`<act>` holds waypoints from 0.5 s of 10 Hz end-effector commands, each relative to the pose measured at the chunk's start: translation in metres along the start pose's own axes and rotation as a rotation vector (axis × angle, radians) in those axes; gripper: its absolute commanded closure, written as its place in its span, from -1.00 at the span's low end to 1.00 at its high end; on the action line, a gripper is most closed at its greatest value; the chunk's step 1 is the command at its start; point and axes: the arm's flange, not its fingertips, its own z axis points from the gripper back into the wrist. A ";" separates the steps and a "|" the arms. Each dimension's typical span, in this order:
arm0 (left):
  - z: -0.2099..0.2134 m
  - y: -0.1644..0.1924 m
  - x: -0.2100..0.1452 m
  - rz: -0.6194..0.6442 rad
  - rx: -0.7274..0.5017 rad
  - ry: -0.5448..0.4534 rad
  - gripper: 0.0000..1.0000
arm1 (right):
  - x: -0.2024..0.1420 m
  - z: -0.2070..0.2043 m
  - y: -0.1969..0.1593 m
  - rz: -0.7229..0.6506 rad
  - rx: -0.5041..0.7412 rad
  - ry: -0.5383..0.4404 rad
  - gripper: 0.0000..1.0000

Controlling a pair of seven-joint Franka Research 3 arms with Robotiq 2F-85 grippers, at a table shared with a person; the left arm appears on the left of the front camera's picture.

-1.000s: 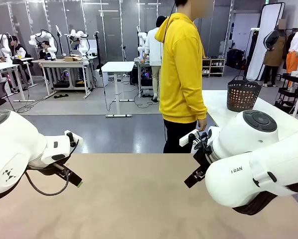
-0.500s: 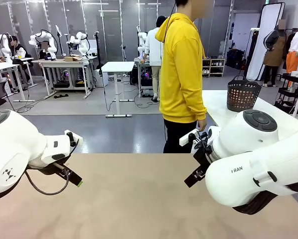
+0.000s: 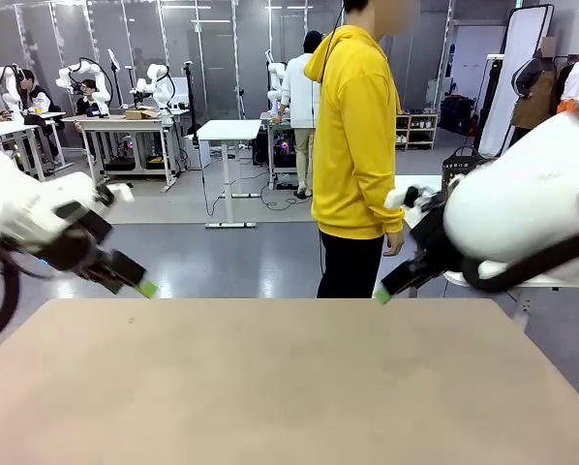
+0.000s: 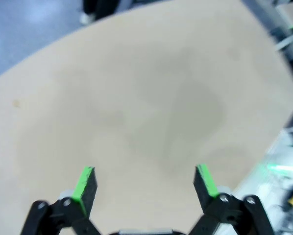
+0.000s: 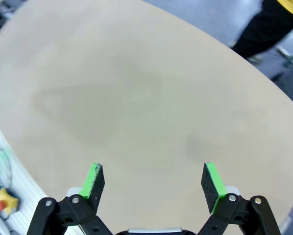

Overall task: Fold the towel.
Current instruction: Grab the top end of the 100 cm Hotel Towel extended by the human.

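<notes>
Across the lower frame stretched the tan tabletop (image 3: 289,387); where the towel lay could not be told. Above its left and right edges hung the left gripper (image 4: 145,178) and right gripper (image 5: 153,175), each with green-padded jaws spread wide and holding nothing. Behind, at centre, stood a person in a yellow hoodie (image 3: 357,145). Folding well would likely mean waiting until the cloth lay flat, then pinching two corners evenly.
</notes>
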 end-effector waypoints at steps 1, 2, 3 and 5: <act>0.043 0.037 -0.006 0.113 -0.137 0.038 -1.00 | -0.007 0.040 -0.042 -0.097 0.245 -0.045 -1.00; 0.071 0.055 -0.016 0.156 -0.264 0.041 -1.00 | -0.022 0.064 -0.057 -0.161 0.367 -0.100 -1.00; 0.099 0.075 -0.033 0.200 -0.391 0.024 -1.00 | -0.040 0.085 -0.068 -0.212 0.460 -0.147 -1.00; 0.149 0.127 -0.080 0.291 -0.496 -0.122 -1.00 | -0.088 0.123 -0.096 -0.292 0.584 -0.212 -1.00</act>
